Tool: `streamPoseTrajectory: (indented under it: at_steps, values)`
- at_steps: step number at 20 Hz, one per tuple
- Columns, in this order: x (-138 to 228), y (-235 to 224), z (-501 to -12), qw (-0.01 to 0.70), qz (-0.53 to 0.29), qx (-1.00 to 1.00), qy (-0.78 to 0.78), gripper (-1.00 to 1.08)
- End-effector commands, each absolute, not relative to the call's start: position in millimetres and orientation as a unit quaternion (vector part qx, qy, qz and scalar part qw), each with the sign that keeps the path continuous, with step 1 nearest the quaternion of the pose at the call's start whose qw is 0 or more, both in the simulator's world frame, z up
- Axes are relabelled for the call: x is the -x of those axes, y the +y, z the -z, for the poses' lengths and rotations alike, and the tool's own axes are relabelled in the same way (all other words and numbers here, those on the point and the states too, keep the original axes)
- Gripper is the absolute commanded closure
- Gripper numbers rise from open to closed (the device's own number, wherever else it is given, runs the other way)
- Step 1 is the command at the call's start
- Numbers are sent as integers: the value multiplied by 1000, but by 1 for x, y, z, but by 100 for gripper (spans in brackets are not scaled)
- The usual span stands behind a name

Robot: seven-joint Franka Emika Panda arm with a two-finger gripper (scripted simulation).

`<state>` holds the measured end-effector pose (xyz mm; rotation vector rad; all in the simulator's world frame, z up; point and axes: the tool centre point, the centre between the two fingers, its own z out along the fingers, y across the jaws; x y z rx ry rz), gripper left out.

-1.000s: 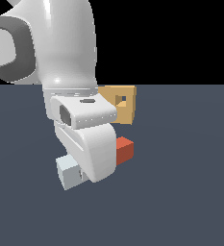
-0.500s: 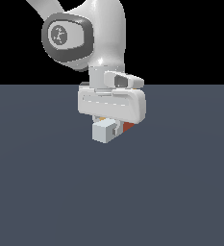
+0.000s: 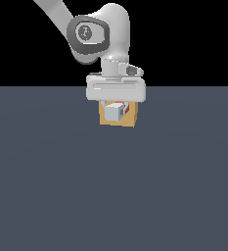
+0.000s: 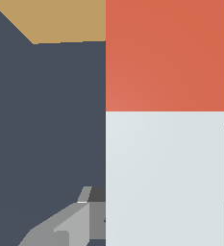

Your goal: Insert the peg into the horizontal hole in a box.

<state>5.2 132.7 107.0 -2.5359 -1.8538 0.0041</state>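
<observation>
The peg (image 3: 113, 113) points its white end toward the camera, and a sliver of its red-orange half shows behind that end. My gripper (image 3: 114, 109) is shut on the peg and hangs under the white hand, directly in front of the tan box (image 3: 126, 119). The peg's end and the hand cover the hole, so it is hidden. In the wrist view the peg (image 4: 166, 144) runs away from the camera, white half near and red-orange half far. Its red tip reaches toward the box (image 4: 60, 19). A grey finger (image 4: 60, 228) shows beside the white half.
The dark grey-blue floor (image 3: 47, 186) spreads around the box in every direction. The arm's large white link (image 3: 93, 34) rises above the hand. No other objects are in view.
The arm has swung from the exterior view's left to in front of the box. The peg turned from lying sideways to pointing end-on at the camera, in line with the box face.
</observation>
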Motion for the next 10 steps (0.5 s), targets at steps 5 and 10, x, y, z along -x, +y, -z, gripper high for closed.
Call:
streamPoseTrajectory:
  at_steps: [5, 10]
  values:
    - [-6, 148, -114, 0, 0, 795, -607, 108]
    - [-6, 147, -116, -1, 1, 794, -608, 108]
